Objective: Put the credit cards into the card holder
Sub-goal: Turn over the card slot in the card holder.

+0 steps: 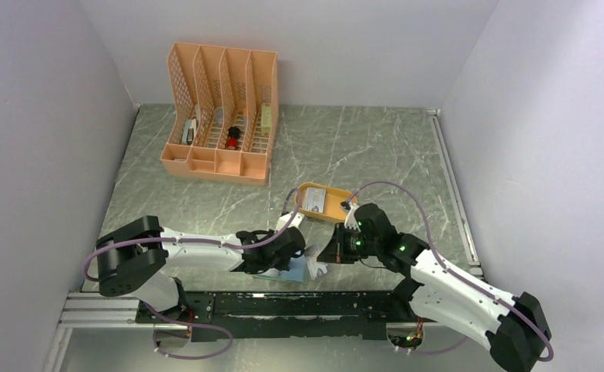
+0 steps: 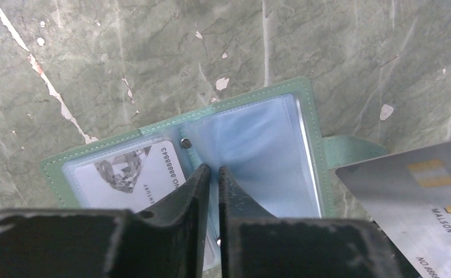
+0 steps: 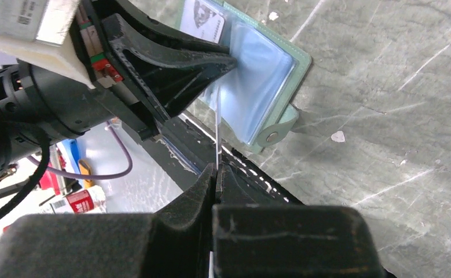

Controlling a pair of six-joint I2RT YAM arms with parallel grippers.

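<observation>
Marble tabletop [image 1: 360,147], open card holder [image 2: 257,139], credit card [image 2: 408,197]

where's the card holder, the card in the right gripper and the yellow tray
card holder [image 2: 269,156]: left wrist view, empty clear right sleeve
credit card [image 2: 402,202]: left wrist view, grey face
yellow tray [image 1: 323,218]: top view, near rim
</observation>
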